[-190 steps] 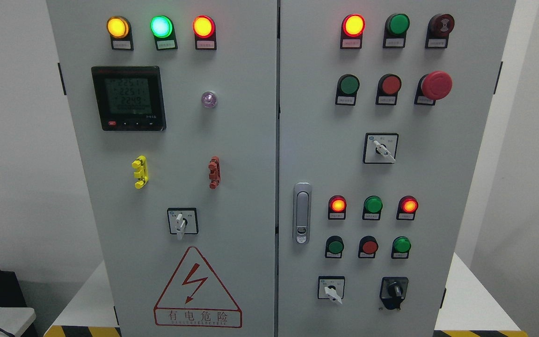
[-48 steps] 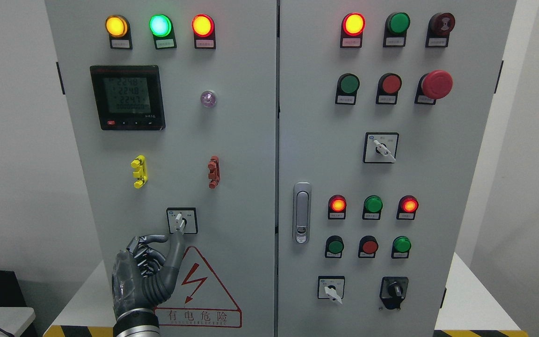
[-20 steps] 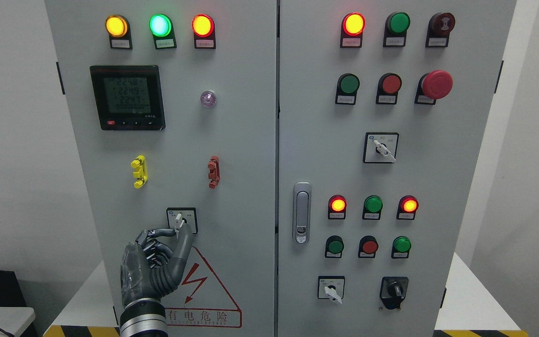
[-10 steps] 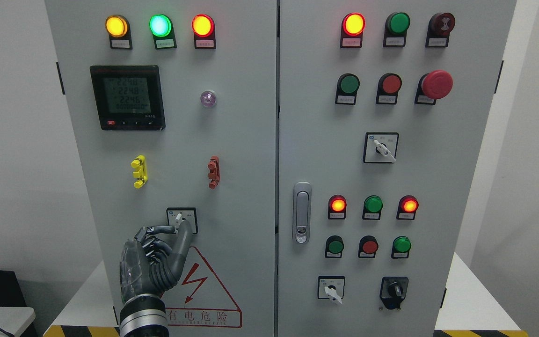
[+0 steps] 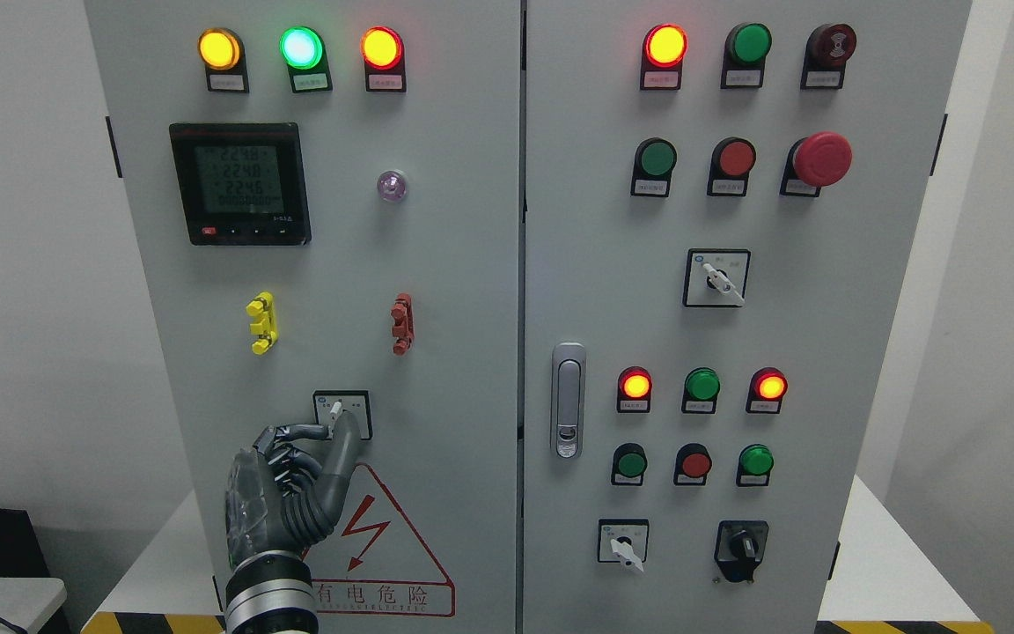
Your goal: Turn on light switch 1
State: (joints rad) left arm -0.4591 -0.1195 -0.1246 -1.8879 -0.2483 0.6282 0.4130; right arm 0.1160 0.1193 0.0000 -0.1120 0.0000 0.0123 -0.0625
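Pinching, it seems, the white lever of the light switch (image 5: 341, 414) between thumb and forefinger, the left hand (image 5: 291, 484) is curling its other fingers loosely.

Switch: small rotary selector switch (image 5: 341, 414) with a white lever knob on a square white faceplate with a black border
Place: lower middle of the grey cabinet's left door, just above the red-outlined warning triangle
Lever pose: tilted, its lower end partly hidden
Contact: lever pinched between a fingertip and thumb of the left hand (image 5: 282, 493)
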